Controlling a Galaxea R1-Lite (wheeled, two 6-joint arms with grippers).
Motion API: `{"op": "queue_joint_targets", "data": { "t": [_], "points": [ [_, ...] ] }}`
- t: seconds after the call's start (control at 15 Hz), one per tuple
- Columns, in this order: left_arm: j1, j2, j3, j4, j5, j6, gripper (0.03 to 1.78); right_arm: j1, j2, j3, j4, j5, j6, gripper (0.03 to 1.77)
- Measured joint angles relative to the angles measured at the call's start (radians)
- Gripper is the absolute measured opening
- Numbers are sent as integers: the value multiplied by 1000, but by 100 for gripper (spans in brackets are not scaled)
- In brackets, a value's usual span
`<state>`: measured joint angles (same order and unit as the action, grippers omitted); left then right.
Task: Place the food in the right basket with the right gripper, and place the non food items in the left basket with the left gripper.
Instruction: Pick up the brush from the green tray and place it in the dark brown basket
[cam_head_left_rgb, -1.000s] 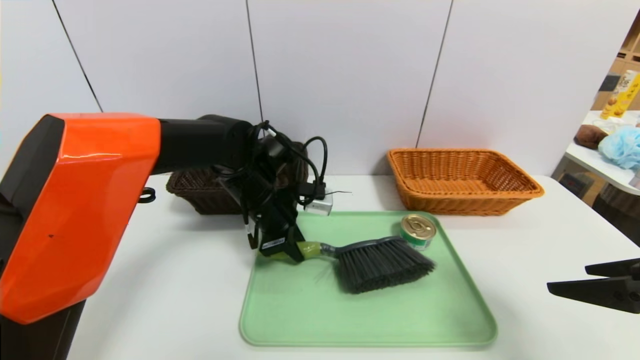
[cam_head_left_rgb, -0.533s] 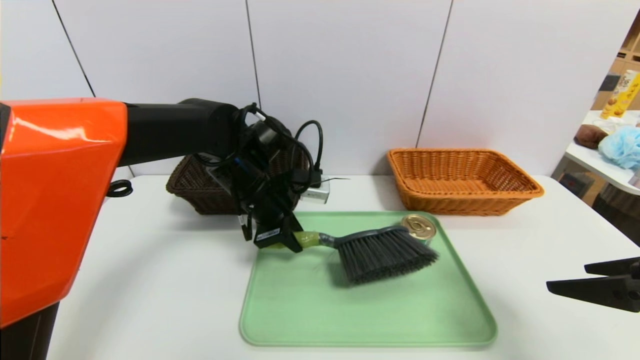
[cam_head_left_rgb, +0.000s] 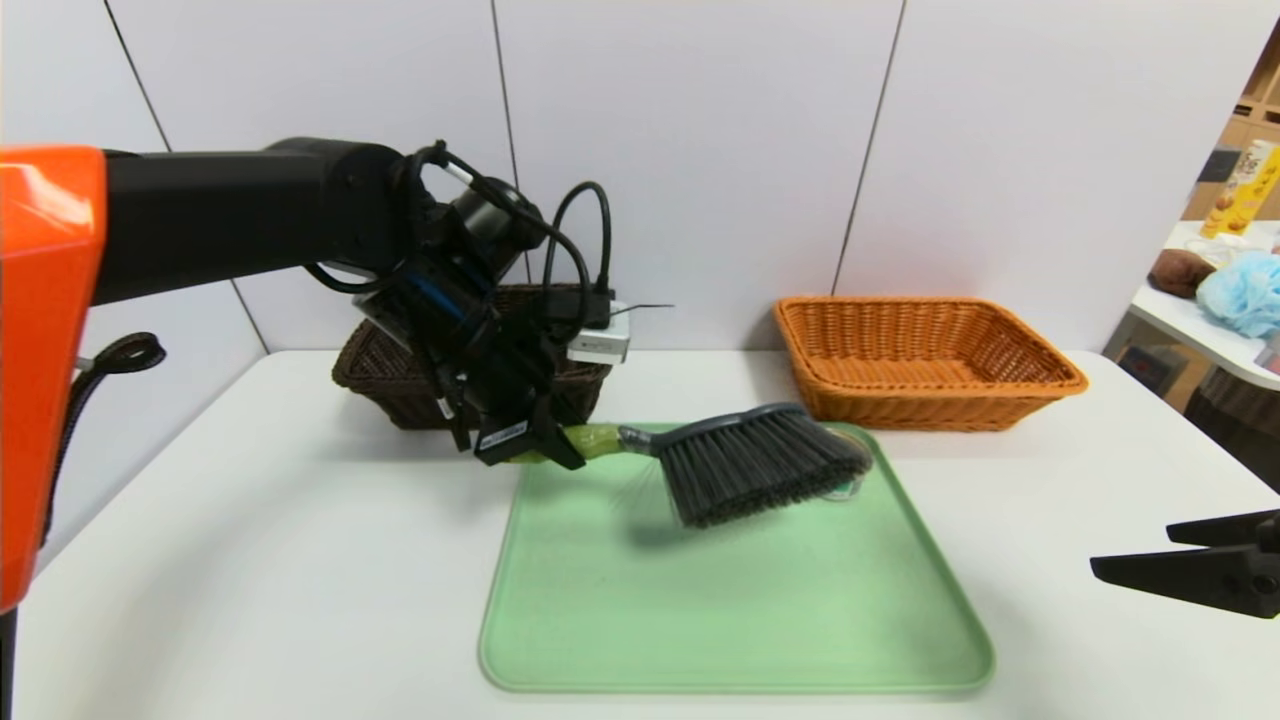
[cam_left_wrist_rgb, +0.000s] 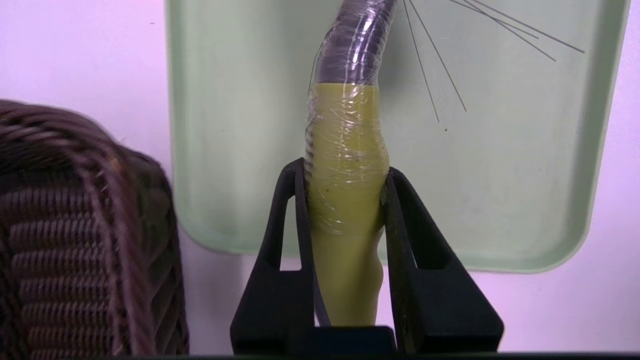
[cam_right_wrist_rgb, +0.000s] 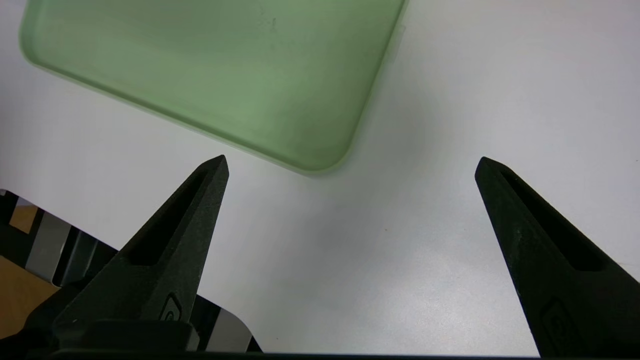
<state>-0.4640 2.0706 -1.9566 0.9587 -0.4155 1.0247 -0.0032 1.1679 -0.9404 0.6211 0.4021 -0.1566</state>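
My left fingers are holding the brush up off the tray.

My left gripper (cam_head_left_rgb: 540, 452) is clamping narrow on the brush (cam_head_left_rgb: 745, 460): one finger (cam_left_wrist_rgb: 285, 220) is pressing each side of the film-wrapped green handle, which is running out between the tips, with the handle's butt sitting back between the fingers. The bristle head is hanging over the green tray (cam_head_left_rgb: 735, 620), clear of its floor and casting a shadow there, and it is hiding nearly all of the tin can (cam_head_left_rgb: 848, 487) behind it. The dark brown basket (cam_head_left_rgb: 395, 385) is sitting just behind my left wrist, the orange basket (cam_head_left_rgb: 925, 360) at the bench's (cam_head_left_rgb: 300, 560) far right. My right gripper (cam_right_wrist_rgb: 350, 167) is hovering wide open and holding nothing, over bare bench beside the tray's corner.
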Motion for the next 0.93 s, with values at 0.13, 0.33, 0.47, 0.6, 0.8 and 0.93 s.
{"op": "queue_joint_targets", "data": {
  "t": [0.13, 0.33, 0.47, 0.6, 0.8, 0.93],
  "points": [
    [19, -41, -3, 0, -1, -2, 42, -1, 1, -1, 0, 0, 0, 171],
    [46, -106, -7, 0, -2, -5, 42, -4, 1, -1, 0, 0, 0, 171],
    [80, -138, -11, -6, -2, -7, 42, -4, 0, 0, 1, 0, 0, 171],
    [119, -158, -14, -17, 0, -6, 42, -4, -2, 2, 1, 1, 0, 171],
    [221, -169, -16, -53, -10, -4, 42, -4, -5, 4, 2, 1, 0, 171],
    [297, -164, -16, -74, -38, -4, 42, -4, -6, 5, 3, 1, 0, 171]
  ]
}}
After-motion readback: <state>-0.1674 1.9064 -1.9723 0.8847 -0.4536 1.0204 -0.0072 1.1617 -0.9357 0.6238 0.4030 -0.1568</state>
